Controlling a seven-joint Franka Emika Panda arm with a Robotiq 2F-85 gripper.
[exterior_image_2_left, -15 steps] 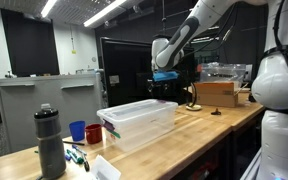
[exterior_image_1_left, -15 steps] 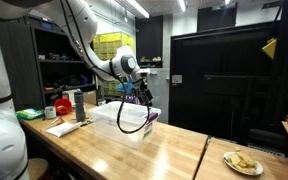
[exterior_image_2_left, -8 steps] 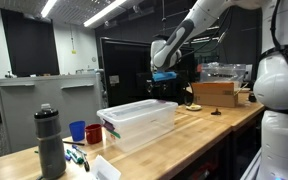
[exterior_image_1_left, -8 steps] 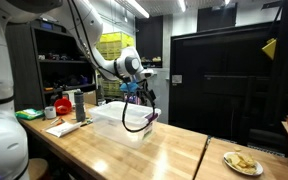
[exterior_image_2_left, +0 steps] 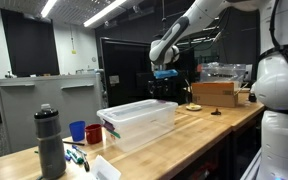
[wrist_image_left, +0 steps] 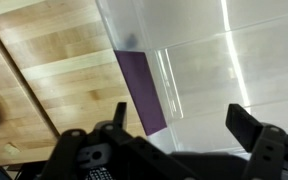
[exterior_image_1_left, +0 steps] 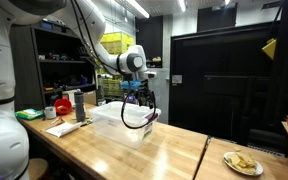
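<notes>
My gripper (exterior_image_1_left: 139, 93) hangs open and empty a short way above a clear plastic bin (exterior_image_1_left: 122, 122) with a lid, which stands on the wooden table. In the exterior view from the opposite side the gripper (exterior_image_2_left: 164, 86) is over the bin's (exterior_image_2_left: 139, 118) far end. In the wrist view the gripper (wrist_image_left: 181, 118) looks straight down on the translucent lid (wrist_image_left: 219, 65). A purple strip (wrist_image_left: 142, 90) runs along the bin's edge beside one dark fingertip (wrist_image_left: 121, 115). Nothing lies between the fingers. A black cable loops down from the wrist in front of the bin.
A black bottle (exterior_image_2_left: 50, 140), a blue cup (exterior_image_2_left: 77, 131) and a red cup (exterior_image_2_left: 93, 132) stand near one end of the table. A cardboard box (exterior_image_2_left: 216, 93) sits at the far end. A plate of food (exterior_image_1_left: 243, 162) lies near the table's edge.
The wrist and gripper have turned slightly over the bin. The jaws have stayed open.
</notes>
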